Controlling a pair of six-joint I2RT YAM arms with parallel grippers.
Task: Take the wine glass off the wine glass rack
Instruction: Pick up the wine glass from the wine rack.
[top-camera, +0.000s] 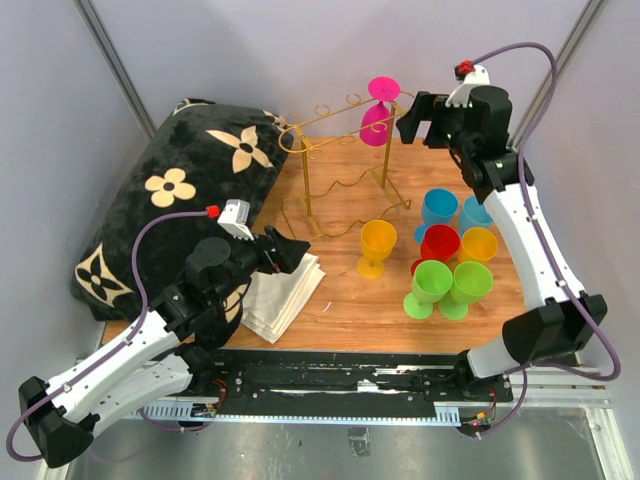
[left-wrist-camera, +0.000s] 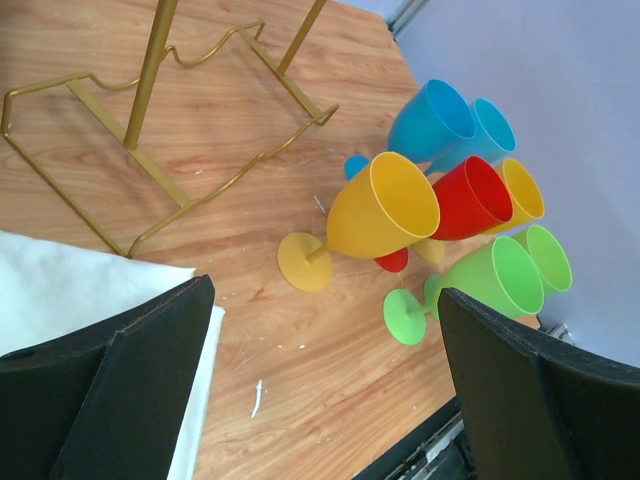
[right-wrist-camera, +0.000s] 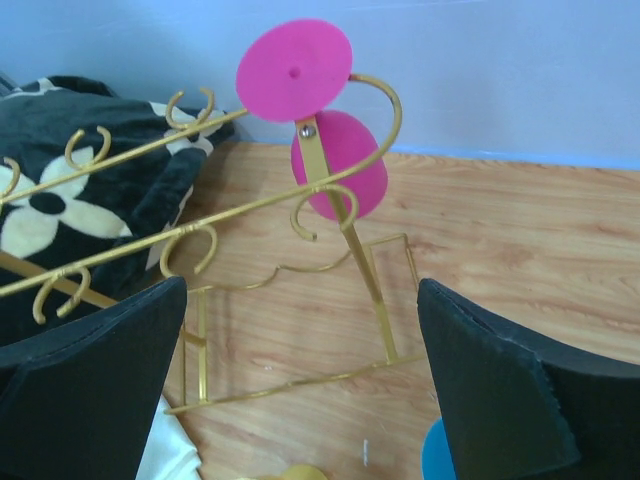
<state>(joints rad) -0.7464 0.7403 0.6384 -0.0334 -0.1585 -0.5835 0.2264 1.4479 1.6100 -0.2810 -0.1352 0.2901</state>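
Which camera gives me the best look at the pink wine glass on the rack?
Right wrist: the pink wine glass hangs upside down at the end of the rack, close up. Top external shows it small, beside the right claw. Left wrist shows only the rack base.

pink wine glass (right-wrist-camera: 360, 160) hanging inverted, gold rack (right-wrist-camera: 362, 272)

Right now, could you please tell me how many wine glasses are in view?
8: one pink glass hanging on the rack; seven on the table beside it: two blue, one red, two yellow, two green.
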